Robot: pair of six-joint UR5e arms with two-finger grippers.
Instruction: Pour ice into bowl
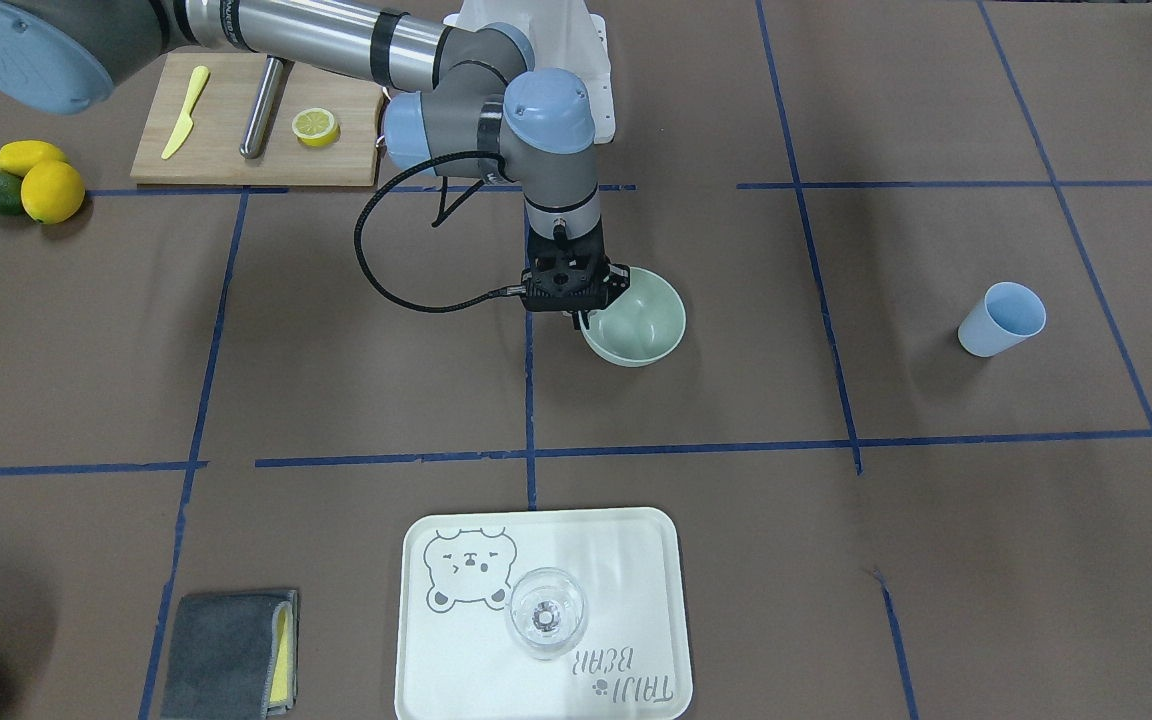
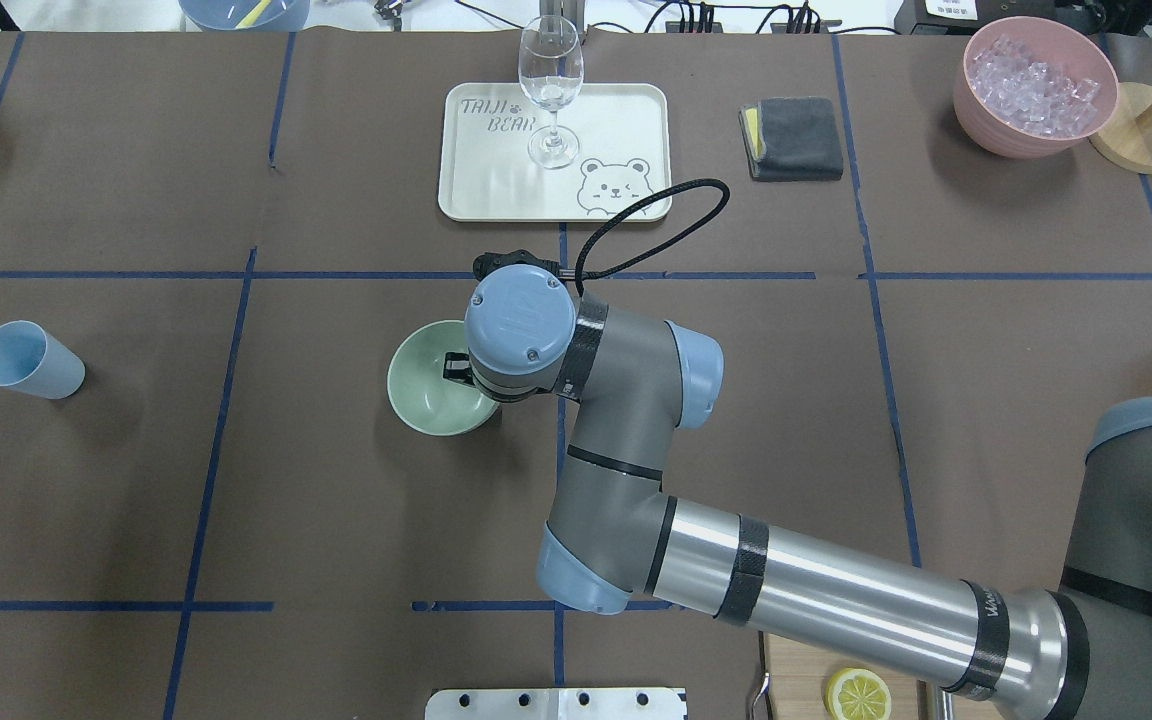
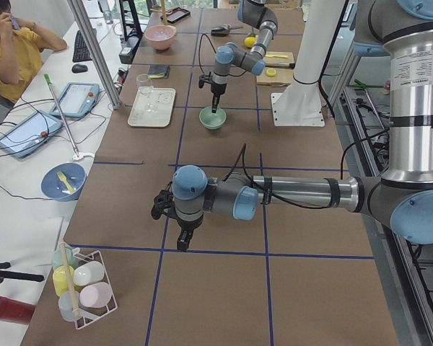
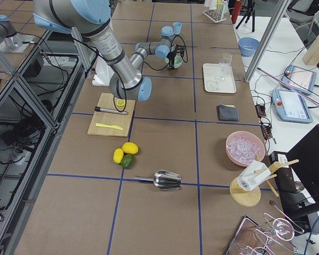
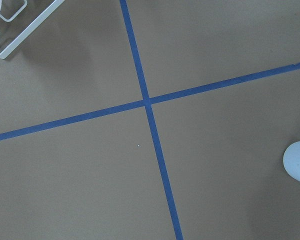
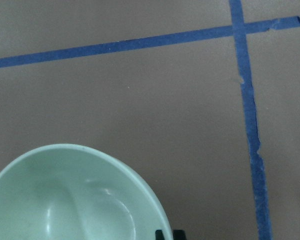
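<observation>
The pale green bowl [image 2: 421, 385] [image 1: 641, 320] stands near the table's middle. My right gripper [image 1: 578, 322] [image 2: 456, 368] points straight down at its rim, one finger inside and one outside, shut on the rim. In the right wrist view the bowl [image 6: 75, 195] fills the lower left, and only the dark fingertips [image 6: 161, 234] show, at the bottom edge. The ice [image 2: 1031, 78] [image 4: 244, 146] lies heaped in a pink tub at the far right. My left gripper [image 3: 182, 244] hangs high over bare table at the left end; whether it is open or shut I cannot tell.
A light blue cup [image 2: 28, 360] stands upright at the left. Behind the bowl a clear glass [image 2: 549, 90] stands on a tray [image 2: 626, 120], next to a grey cloth [image 2: 791, 138]. A metal scoop [image 4: 167, 180], fruit [image 1: 31, 180] and a cutting board [image 1: 226, 150] lie on the right half.
</observation>
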